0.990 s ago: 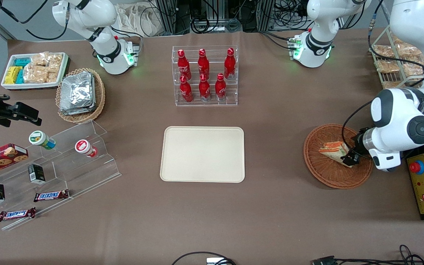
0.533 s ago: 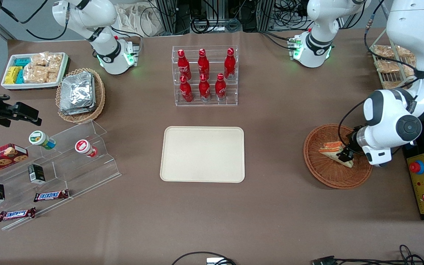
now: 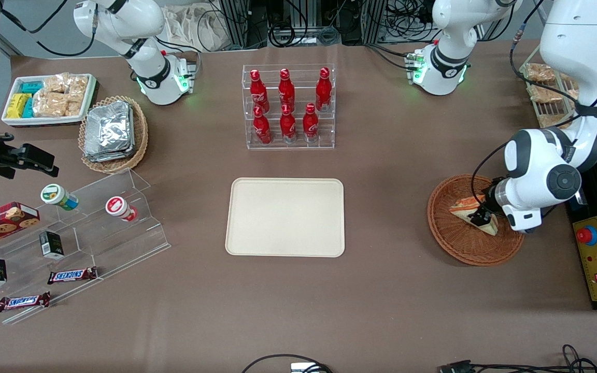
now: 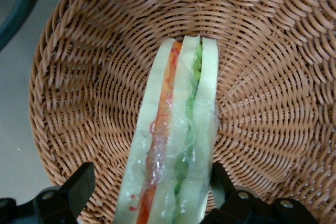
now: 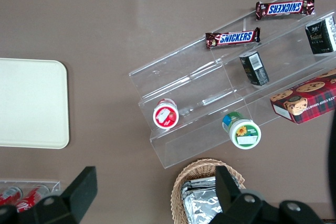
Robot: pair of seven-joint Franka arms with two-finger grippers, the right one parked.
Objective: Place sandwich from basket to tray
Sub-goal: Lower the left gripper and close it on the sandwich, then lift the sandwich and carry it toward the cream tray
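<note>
Reaching down into the round reddish-brown woven wicker basket (image 3: 467, 241) at the right of the front view, the left arm's black two-finger gripper (image 3: 481, 216) sits over the small triangular clear-wrapped sandwich (image 3: 465, 208). That wedge of pale bread with orange-red and green filling lies inside the basket on its woven floor. In the left wrist view the sandwich (image 4: 176, 140) runs lengthwise between the two dark fingers (image 4: 79, 187), which stand spread on either side of it (one close against the wrap, the other with bare wicker (image 4: 73, 103) showing between), so the gripper is open and grips nothing. The flat rectangular cream-beige plastic tray (image 3: 285, 216) lies at the centre of the front view, well apart from the basket.
</note>
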